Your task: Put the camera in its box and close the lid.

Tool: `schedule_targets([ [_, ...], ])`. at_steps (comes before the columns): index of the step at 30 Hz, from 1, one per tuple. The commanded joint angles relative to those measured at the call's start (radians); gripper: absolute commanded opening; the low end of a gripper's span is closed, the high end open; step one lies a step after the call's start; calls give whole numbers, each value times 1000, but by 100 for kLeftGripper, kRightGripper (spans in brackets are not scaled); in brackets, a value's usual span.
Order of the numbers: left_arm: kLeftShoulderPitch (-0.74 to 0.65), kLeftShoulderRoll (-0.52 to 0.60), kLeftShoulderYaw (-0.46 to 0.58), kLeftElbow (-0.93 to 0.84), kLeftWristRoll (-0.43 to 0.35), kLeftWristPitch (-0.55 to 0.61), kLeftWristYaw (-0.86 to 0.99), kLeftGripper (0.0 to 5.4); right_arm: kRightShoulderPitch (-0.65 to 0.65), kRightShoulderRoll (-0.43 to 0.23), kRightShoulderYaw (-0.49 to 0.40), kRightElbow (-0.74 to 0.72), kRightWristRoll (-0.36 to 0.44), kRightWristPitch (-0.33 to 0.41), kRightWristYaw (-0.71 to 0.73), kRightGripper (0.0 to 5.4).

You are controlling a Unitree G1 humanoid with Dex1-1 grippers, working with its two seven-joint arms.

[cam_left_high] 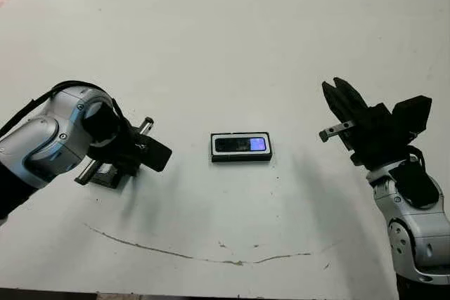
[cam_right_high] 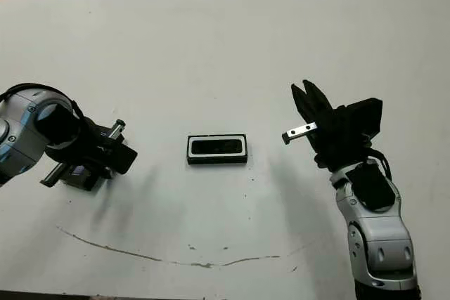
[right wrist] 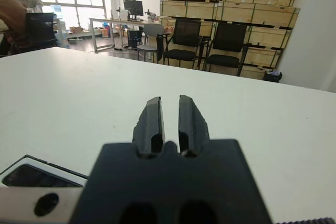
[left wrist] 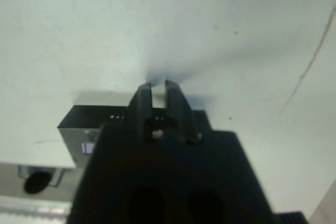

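Camera (cam_left_high: pixel 241 145) lies flat inside the box (cam_left_high: pixel 241 157) at tabletop (cam_left_high: pixel 225 47) centre; bluish patch sits at its 3 o'clock end. Lid (left wrist: pixel 94 124) rests at 9 o'clock of the box, well apart, under the left tool (left wrist: pixel 159 90). Left tool: fingers nearly together with a thin slit between them, poised over the lid's far edge; whether they touch it, cannot tell. Right tool (right wrist: pixel 169 116): fingers almost together, clamped on nothing, raised at 3 o'clock of the box and pointing away over the tabletop. Handling judgement: lid looks rigid, light, with a glossy strip likely slippery; best taken across its short width on the matte side walls, and lowered squarely, since a snug fit could jam if tilted. View notes: head views hide most of the lid behind the left arm; left wrist view shows its black wall. Right wrist view catches only a box corner.
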Motion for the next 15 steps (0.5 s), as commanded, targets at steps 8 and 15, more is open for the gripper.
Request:
schedule_targets([
  [8, 134, -92, 378, -297, -321, 313, 190, 0, 3, -19, 5, 44, -22, -35, 19, 1],
  [15, 280, -198, 742, -557, -668, 658, 402, 0, -6, -21, -1, 73, -11, -55, 43, 1],
])
